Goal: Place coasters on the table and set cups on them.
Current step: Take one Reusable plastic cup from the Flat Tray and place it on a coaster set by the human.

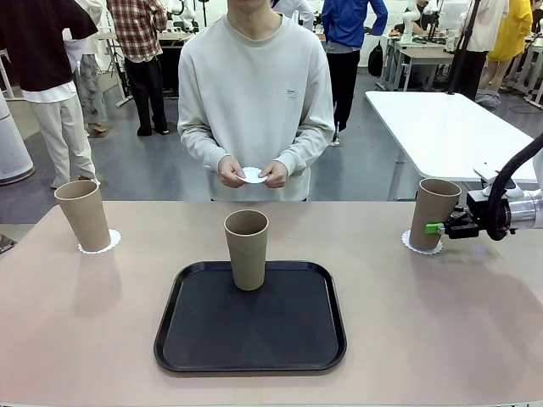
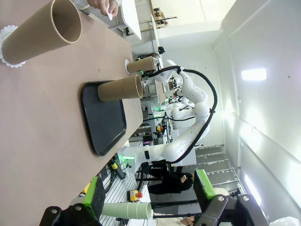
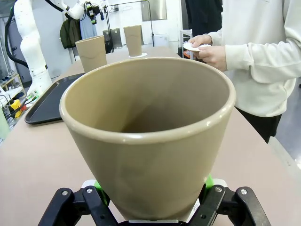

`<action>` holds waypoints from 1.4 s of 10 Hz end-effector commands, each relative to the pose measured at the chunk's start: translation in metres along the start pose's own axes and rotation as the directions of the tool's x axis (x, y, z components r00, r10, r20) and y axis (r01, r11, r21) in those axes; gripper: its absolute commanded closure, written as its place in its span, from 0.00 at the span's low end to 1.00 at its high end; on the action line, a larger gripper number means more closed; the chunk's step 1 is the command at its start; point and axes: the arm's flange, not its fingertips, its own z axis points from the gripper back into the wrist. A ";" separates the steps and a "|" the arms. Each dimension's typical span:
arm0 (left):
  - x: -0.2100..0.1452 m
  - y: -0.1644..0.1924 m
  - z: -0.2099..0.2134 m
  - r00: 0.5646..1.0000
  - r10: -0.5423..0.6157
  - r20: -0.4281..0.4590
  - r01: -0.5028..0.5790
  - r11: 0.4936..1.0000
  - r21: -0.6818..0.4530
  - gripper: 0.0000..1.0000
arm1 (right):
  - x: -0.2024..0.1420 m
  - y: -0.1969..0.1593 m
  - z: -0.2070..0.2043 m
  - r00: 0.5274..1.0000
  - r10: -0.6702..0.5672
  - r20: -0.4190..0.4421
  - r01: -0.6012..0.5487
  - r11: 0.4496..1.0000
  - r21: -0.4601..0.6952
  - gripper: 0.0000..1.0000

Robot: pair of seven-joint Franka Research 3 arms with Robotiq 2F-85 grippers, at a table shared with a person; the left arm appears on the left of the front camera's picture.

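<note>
Evidently, from the front, the right fingers [image 1: 434, 227] are clenching a cup [image 1: 434, 208] right of the tray [image 1: 254, 360], seating it on its coaster [image 1: 422, 247]. Left wrist view: the left fingers [image 2: 95, 197] are hanging released, idle. Right wrist view: that cup is sitting clamped.

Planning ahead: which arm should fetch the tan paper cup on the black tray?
Likely left: the left gripper is open and empty; the right gripper grips a tan cup on a white doily.

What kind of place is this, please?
Probably a robotics lab or open workshop hall: the right gripper grips a cup on the table, a white table stands behind, and people stand about.
</note>
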 end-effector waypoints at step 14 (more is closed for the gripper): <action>-0.001 -0.003 0.001 1.000 0.002 0.005 -0.002 1.000 -0.006 0.00 | -0.006 -0.006 0.007 0.995 0.005 -0.101 -0.002 1.000 0.031 0.00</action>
